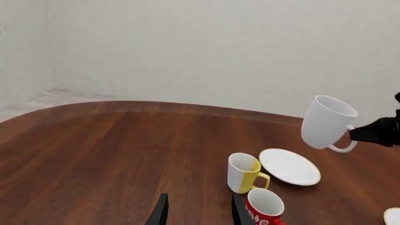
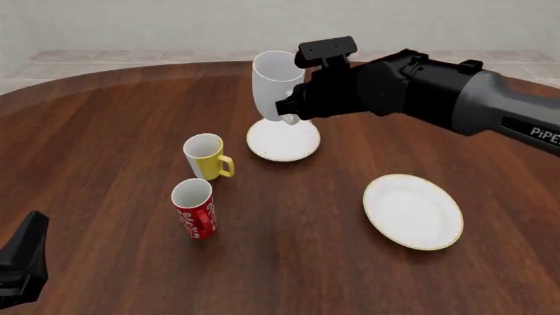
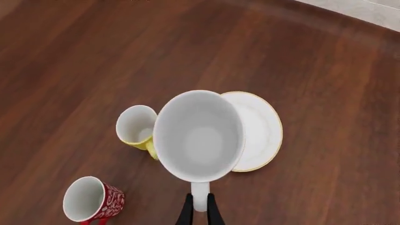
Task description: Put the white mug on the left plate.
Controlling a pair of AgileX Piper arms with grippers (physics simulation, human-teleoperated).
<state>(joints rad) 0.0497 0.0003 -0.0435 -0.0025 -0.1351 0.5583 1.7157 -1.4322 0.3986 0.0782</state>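
Note:
My right gripper (image 2: 292, 118) is shut on the handle of the white mug (image 2: 277, 83) and holds it in the air, slightly tilted, above the left plate (image 2: 282, 140). In the right wrist view the mug (image 3: 198, 136) fills the middle, its handle pinched between my fingertips (image 3: 185, 212), with the plate (image 3: 261, 131) partly hidden under it. In the left wrist view the mug (image 1: 325, 122) hangs above the plate (image 1: 289, 166). My left gripper (image 1: 195, 214) is open and empty, low at the near left of the table.
A yellow mug (image 2: 206, 156) and a red mug with white lettering (image 2: 193, 208) stand left of the left plate. A larger white gold-rimmed plate (image 2: 412, 210) lies at the near right. The brown table (image 2: 105, 131) is round-edged at the back.

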